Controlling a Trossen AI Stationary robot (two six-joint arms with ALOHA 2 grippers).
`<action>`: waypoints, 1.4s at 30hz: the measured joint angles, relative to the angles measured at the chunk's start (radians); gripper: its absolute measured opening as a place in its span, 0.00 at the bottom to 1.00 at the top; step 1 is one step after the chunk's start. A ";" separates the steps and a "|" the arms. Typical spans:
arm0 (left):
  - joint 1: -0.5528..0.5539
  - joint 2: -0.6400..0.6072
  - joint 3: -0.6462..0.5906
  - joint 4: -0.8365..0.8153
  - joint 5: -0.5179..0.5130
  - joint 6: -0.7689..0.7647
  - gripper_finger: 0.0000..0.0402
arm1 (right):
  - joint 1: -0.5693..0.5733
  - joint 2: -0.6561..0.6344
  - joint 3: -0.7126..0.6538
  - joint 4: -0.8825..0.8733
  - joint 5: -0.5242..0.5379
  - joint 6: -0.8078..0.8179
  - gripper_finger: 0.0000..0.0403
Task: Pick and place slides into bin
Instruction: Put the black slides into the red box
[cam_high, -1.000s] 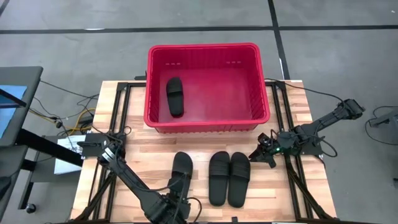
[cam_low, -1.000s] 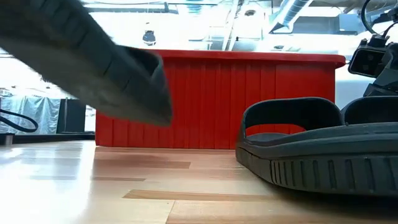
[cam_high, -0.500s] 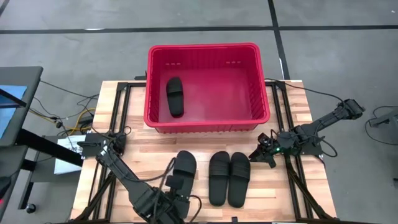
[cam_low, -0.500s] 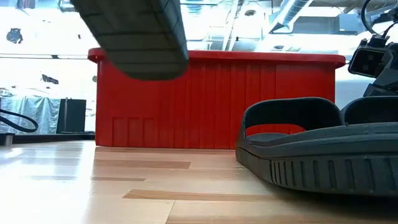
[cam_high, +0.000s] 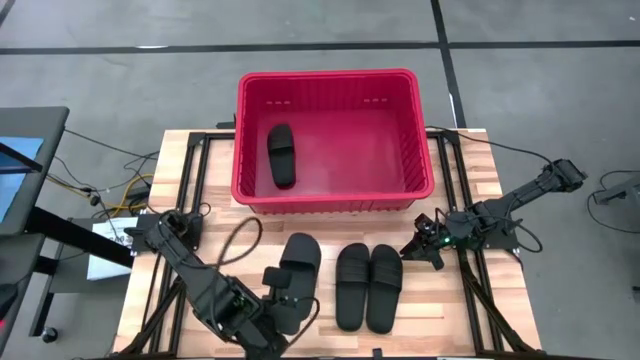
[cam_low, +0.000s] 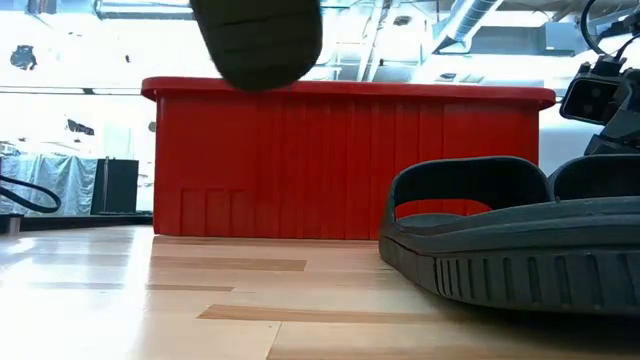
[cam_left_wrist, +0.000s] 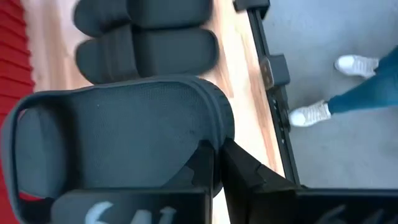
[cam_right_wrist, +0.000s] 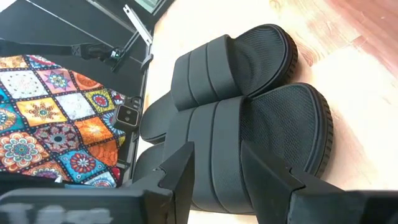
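The left gripper (cam_high: 278, 300) holds a matte black open-toe slide sandal (cam_high: 296, 270) in its jaws above the wooden table (cam_high: 215, 225), near the large red ribbed plastic bin (cam_high: 335, 196). One sandal (cam_high: 281, 155) lies inside; a pair (cam_high: 367, 286) rests beside the right gripper (cam_high: 412, 250), jaws parted.
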 joint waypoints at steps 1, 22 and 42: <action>0.003 -0.010 0.000 0.004 -0.010 0.004 0.00 | 0.000 0.000 0.000 0.000 0.000 0.000 0.31; 0.039 -0.265 0.000 0.050 -0.391 0.169 0.00 | 0.000 0.000 0.000 0.000 0.000 0.000 0.31; 0.504 -0.354 -0.002 0.068 -0.204 0.675 0.00 | 0.000 0.000 0.000 0.000 0.000 0.000 0.31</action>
